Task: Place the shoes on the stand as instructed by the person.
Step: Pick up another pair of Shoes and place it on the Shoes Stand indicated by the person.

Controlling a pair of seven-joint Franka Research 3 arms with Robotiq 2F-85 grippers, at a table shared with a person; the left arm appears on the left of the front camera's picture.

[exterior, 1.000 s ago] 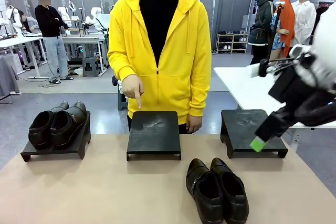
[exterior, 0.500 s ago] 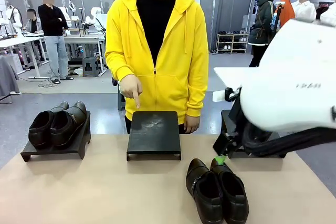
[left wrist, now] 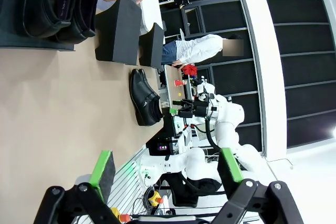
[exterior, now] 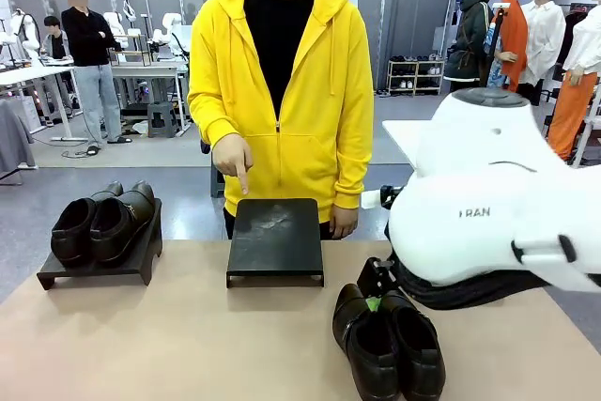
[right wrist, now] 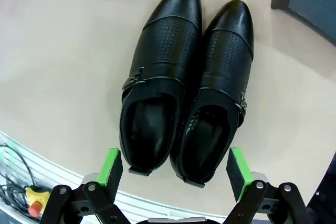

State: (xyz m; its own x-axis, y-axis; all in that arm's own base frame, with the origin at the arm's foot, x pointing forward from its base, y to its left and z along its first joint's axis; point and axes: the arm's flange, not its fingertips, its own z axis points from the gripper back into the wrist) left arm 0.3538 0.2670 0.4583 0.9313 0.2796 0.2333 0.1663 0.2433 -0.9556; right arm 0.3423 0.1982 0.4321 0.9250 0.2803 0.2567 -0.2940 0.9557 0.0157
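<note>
The right gripper (right wrist: pixel 174 165) is hovering spread wide over the shoes (right wrist: pixel 160 61) lying side by side on the table (right wrist: pixel 58 51), and I'm worrying an off-centre squeeze could pinch one and drop its mate.

Tan table (exterior: pixel 141 345); white table (exterior: pixel 402 138) behind; bystander in black (exterior: pixel 89 44) far left.

White right arm (exterior: pixel 488 204) — black gripper (right wrist: pixel 174 171), green pads (right wrist: pixel 112 165).

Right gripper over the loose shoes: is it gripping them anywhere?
Nothing is held. The right gripper hangs open over the heel ends of the shoes, pads spread narrower than the pair. The left gripper is open and empty too.
</note>
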